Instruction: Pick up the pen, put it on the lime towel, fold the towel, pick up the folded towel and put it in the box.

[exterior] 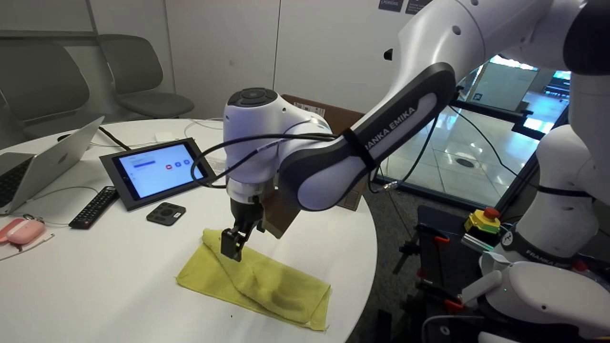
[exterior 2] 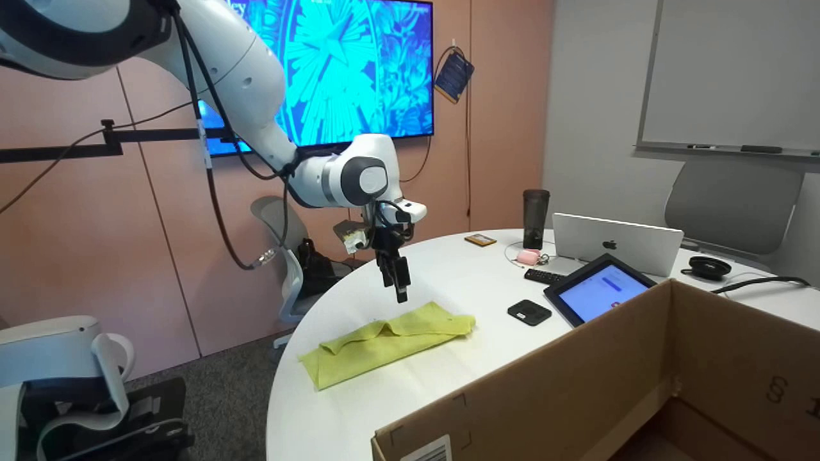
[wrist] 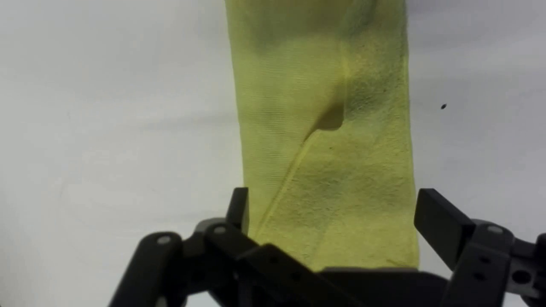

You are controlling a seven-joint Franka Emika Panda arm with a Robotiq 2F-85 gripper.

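Note:
The lime towel (exterior: pixel 267 281) lies on the table folded into a long band, its upper layer running diagonally and raised in a small wrinkle near the middle. My gripper (wrist: pixel 332 207) hangs above one end of the towel (wrist: pixel 341 170), jaws wide apart, with nothing held between them. In an exterior view the gripper (exterior 2: pixel 398 288) is clear of the cloth. The pen does not show in any view; it is hidden or out of view. The cardboard box (exterior 2: pixel 551 384) stands open in the foreground of an exterior view, and partly behind the arm as the box (exterior: pixel 343 116).
On the white table (exterior: pixel 119 281) are a black tablet (exterior: pixel 157 166), a small black square device (exterior: pixel 166 214), a remote (exterior: pixel 94 207), a laptop (exterior: pixel 57 157) and a pink earbud case (exterior: pixel 26 232). A dark tumbler (exterior 2: pixel 535 218) stands behind. The box wall rises beside the towel.

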